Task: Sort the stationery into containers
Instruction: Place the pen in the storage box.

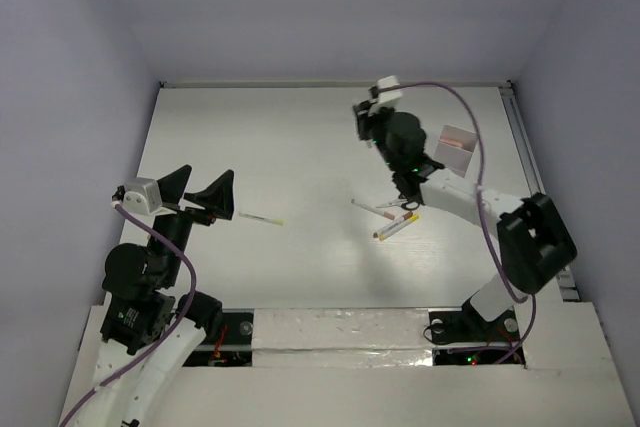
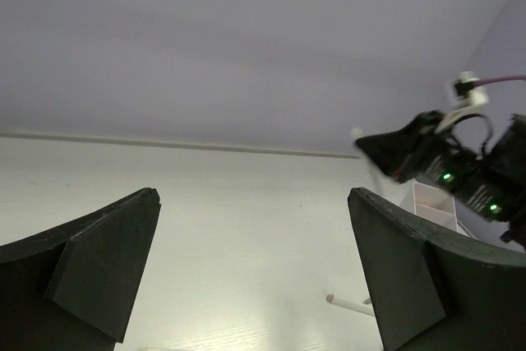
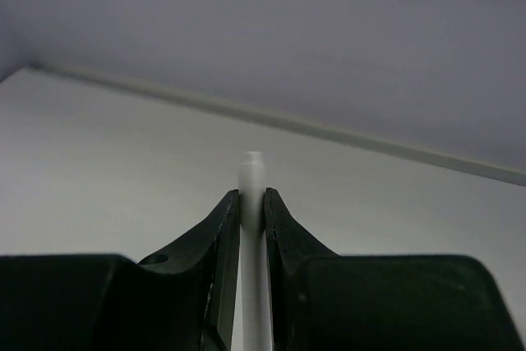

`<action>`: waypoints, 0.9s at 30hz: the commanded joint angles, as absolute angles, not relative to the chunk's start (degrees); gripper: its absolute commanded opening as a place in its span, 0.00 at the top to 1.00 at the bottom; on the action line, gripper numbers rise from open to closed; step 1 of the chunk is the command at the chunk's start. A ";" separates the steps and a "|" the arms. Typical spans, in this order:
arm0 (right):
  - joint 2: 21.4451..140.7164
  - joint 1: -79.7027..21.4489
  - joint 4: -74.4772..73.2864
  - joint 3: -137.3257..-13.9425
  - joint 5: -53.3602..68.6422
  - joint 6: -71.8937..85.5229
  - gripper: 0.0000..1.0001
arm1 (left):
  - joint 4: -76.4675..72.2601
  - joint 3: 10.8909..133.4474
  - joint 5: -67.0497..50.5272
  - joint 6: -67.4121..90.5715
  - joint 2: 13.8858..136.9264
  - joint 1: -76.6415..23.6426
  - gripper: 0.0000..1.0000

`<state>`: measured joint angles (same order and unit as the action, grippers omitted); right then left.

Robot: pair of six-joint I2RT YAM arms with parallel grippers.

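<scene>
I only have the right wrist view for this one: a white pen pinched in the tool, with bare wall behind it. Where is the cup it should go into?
Observer: The cup stands to the right of the right tool that holds the pen, and a little nearer the arm bases.
Reviewer: What is left to sort?
Observer: Scissors and three more pens lie clustered on the table, and a thin yellow-tipped stick lies apart on the left.
Reviewer: Is the left tool busy?
Observer: No. The left tool is open and empty, close to that stick.
</scene>
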<state>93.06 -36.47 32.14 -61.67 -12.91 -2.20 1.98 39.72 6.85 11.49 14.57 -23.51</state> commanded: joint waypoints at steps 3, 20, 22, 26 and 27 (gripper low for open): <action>86.32 -25.77 44.38 -51.97 -25.31 -0.09 1.00 | -0.62 39.20 5.98 12.04 14.68 -23.29 0.01; 87.36 -7.39 56.76 -39.46 -29.53 10.90 1.00 | -0.53 39.29 5.98 11.87 15.03 -23.29 0.01; 89.82 -7.38 57.39 -40.07 -30.40 11.16 1.00 | -0.53 39.29 6.06 11.78 15.03 -23.29 0.01; 90.62 -7.38 57.74 -39.38 -30.50 12.83 1.00 | -0.53 39.29 6.24 11.69 15.12 -23.29 0.01; 90.62 -7.38 57.83 -38.94 -30.59 13.18 1.00 | -0.53 39.37 6.24 11.69 15.03 -23.29 0.01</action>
